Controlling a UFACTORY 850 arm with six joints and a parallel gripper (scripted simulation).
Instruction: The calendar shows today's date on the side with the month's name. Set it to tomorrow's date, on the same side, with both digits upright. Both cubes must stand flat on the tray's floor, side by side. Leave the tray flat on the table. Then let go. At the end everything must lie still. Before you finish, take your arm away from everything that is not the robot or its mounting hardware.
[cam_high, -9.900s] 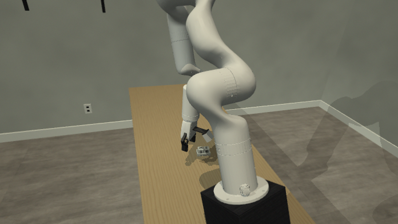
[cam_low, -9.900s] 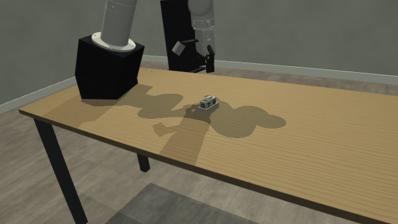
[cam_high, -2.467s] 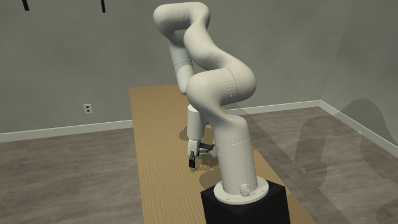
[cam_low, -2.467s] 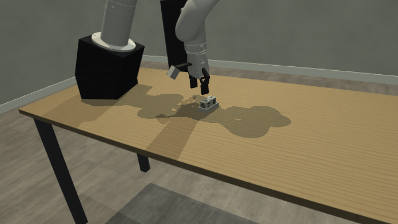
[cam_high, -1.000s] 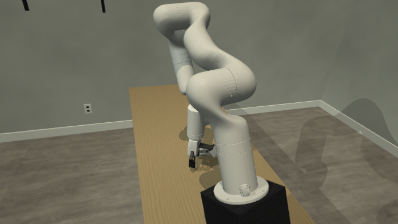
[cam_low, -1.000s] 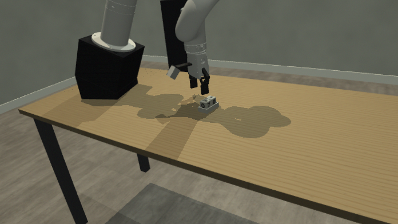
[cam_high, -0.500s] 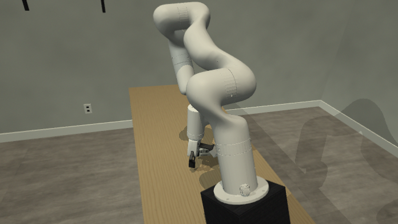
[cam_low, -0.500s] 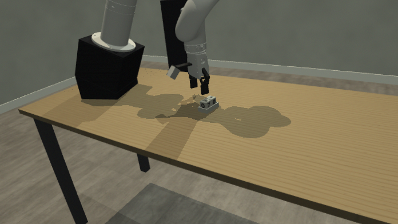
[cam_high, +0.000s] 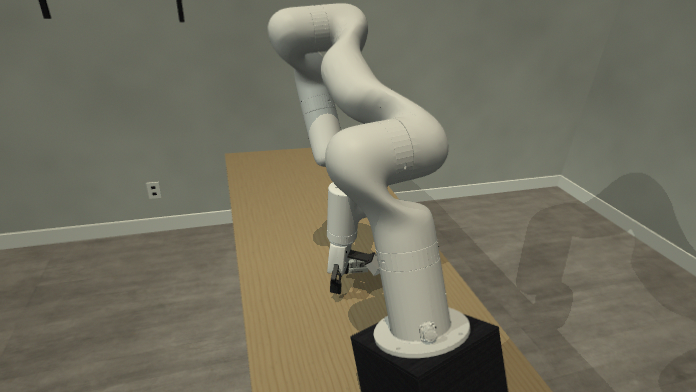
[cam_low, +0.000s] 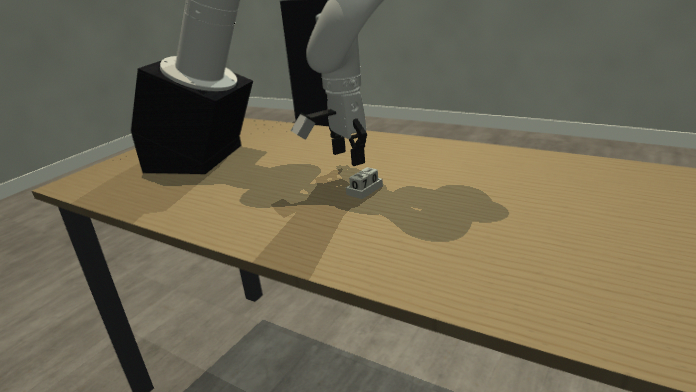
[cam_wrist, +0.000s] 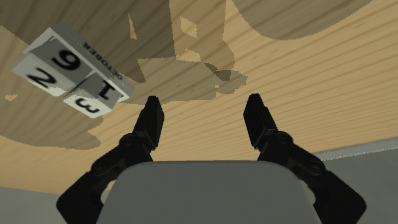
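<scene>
A long wooden table (cam_low: 500, 280) on dark legs stands in a grey-walled room with a pale skirting board. Toward the middle of its width, closer to the far long edge than the near one in the exterior view, sits the calendar (cam_low: 365, 182): a small grey tray (cam_low: 372, 190) with two white cubes (cam_wrist: 70, 75) side by side in it. In the wrist view the side lettered OCTOBER shows 1 and 6, and the cubes' top faces show 3 and 2. Just above and behind it hangs the gripper (cam_low: 349, 148), fingers pointing down, jaws spread wide and holding nothing, clear of the cubes. Beyond, at the table's far left corner, the black pedestal (cam_low: 150, 125) carries the white arm (cam_low: 205, 40).
</scene>
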